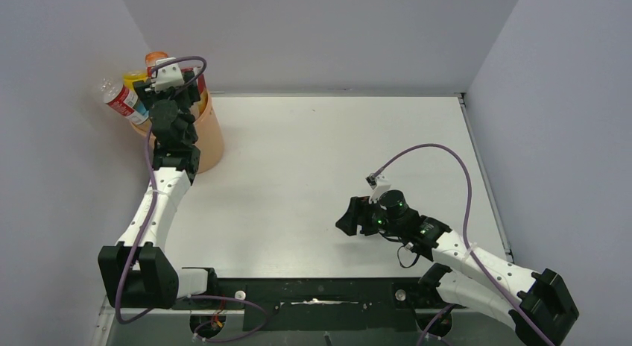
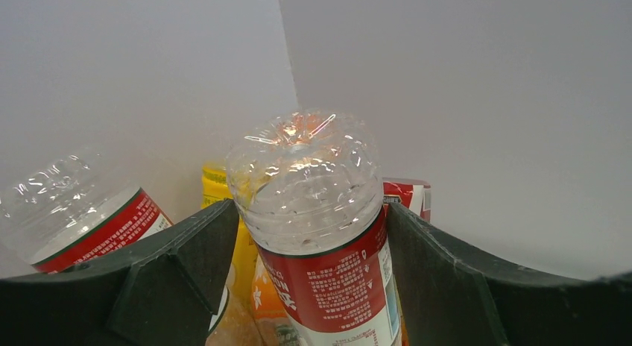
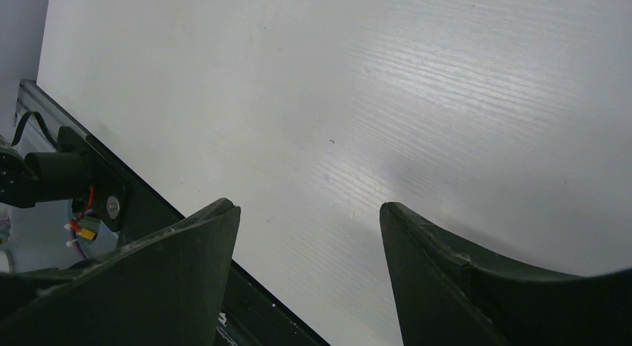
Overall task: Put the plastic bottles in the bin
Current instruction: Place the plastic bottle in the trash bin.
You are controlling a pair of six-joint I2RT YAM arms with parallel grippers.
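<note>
The peach-orange bin point(image 1: 212, 137) stands at the table's far left corner, with several plastic bottles point(image 1: 123, 100) sticking out of its top. My left gripper point(image 1: 168, 107) hangs over the bin, pointing roughly level. In the left wrist view a red-labelled clear bottle point(image 2: 320, 271) stands bottom-up between the left gripper's point(image 2: 311, 234) fingers point(image 2: 186, 264). The bottle looks round and unsqueezed, and the jaws stand at about its width. Another red-labelled bottle point(image 2: 82, 219) and a yellow one point(image 2: 216, 186) lie beside it. My right gripper point(image 1: 346, 223) is open and empty over bare table point(image 3: 373, 100).
Grey walls close in the table on the left, back and right; the bin sits tight in the left corner. A black rail point(image 3: 134, 204) and the arm bases point(image 1: 298, 301) run along the near edge. A purple cable point(image 1: 447, 156) loops above the right arm.
</note>
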